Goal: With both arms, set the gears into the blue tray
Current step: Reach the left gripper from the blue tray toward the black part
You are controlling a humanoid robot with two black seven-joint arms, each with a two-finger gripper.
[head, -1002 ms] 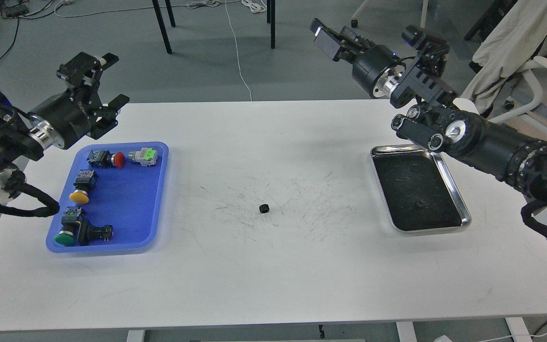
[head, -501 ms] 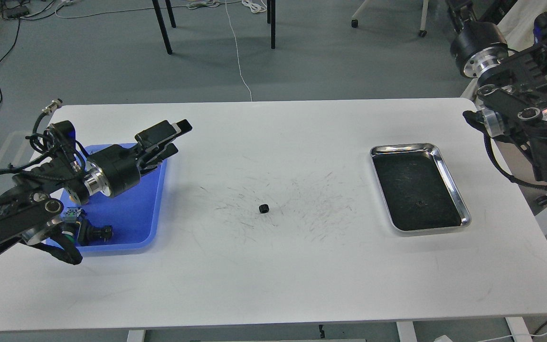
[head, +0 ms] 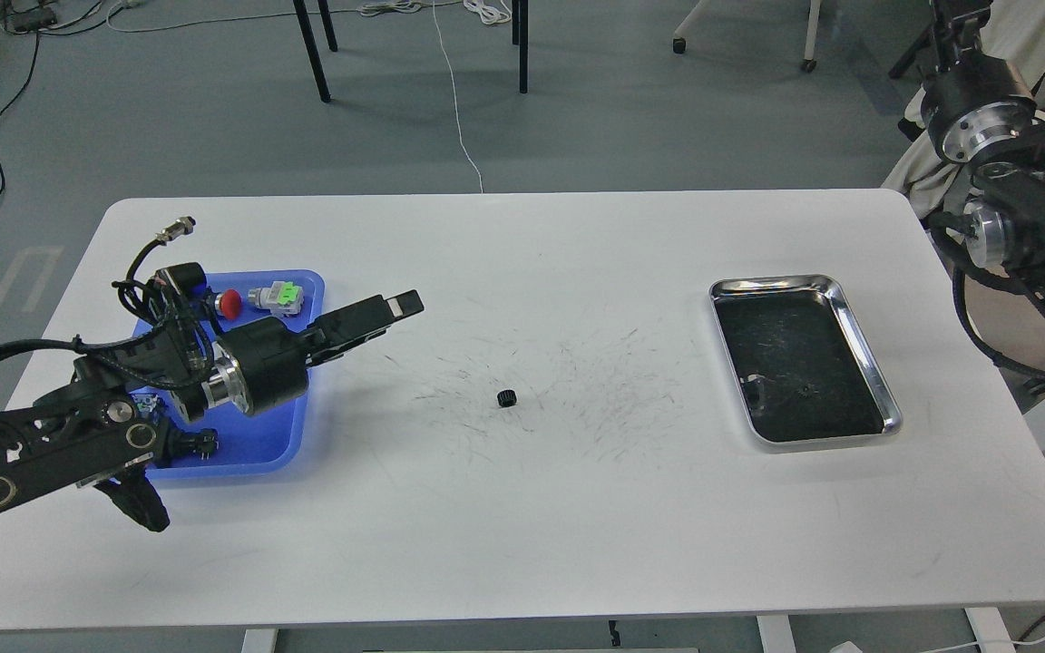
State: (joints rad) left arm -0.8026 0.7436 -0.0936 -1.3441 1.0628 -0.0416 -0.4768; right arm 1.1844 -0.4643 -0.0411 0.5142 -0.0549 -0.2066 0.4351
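One small black gear (head: 506,397) lies on the white table near its middle, with nothing touching it. The blue tray (head: 298,426) sits at the left and my left arm covers part of it. My left gripper (head: 395,316) reaches out over the tray's right edge, its fingers pointing up and to the right in the view, past the gear rather than at it. It looks open and holds nothing. My right arm is raised at the top right, off the table. Its gripper (head: 960,23) is cut off by the top edge of the view.
Push-button switches lie in the blue tray, among them a red-capped one (head: 229,304) and a green and white one (head: 278,297). A shiny steel tray (head: 852,313) with a dark inside stands at the right. Chair legs and cables are on the floor beyond the table.
My left arm has dropped and swung right, carrying its gripper from over the tray out towards the gear. My right arm has pulled further back to the upper right. The gear has not moved.
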